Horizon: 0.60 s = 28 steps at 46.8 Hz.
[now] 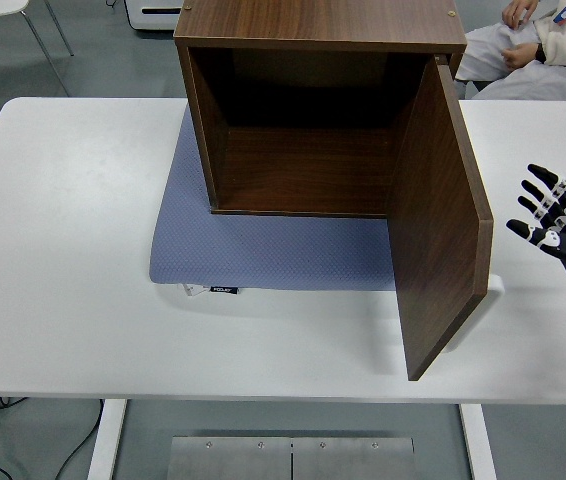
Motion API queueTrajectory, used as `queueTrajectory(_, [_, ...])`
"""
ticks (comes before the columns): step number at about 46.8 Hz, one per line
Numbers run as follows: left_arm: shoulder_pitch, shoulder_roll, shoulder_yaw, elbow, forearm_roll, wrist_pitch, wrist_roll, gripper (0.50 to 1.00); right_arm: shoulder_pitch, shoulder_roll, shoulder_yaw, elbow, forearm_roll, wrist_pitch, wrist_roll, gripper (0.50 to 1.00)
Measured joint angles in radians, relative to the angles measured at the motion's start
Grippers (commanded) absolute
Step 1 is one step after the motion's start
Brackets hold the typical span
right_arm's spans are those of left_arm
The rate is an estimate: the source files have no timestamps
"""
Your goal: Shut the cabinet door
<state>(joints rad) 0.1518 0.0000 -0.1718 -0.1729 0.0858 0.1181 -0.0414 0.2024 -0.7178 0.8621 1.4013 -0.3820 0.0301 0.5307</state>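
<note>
1. Nearest the camera, the counter [83,330] showed a wide bare white strip along its near edge, free on the left and in the middle.
2. The door's [441,225] lower free corner came down close to that near edge, on the right half of the counter.
3. To the right of the door lay open white surface, and there the right robot hand [555,222] hovered at the picture's right edge, apart from the door, touching nothing.
4. That robot hand was released: black fingers [540,187] spread and pointing up and left, nothing in its hold.
5. No left arm showed anywhere in the view.
6. The door stood wide open, swung out toward the camera at about a right angle to the cabinet's front, hinged on the cabinet's right side, its dark wood grain face turned left.
7. A blue-grey mat [263,250] lay under the cabinet [318,25], sticking out in front and to the left, with a small label at its near edge.
8. The cabinet, a dark brown wooden box, sat at the counter's far middle, its front gaping and its inside bare.
9. Left of the cabinet the counter ran clear to its rounded far corner.
10. Beyond the far right corner, a seated person [553,50] in light clothes showed at the top.
</note>
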Motion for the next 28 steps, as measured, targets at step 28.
queueTrajectory(28, [0.000,0.000,0.000,0.000,0.000,0.000,0.000,1.000,0.002,-0.008,-0.006,0.002,-0.010,0.037,-0.003,1.000])
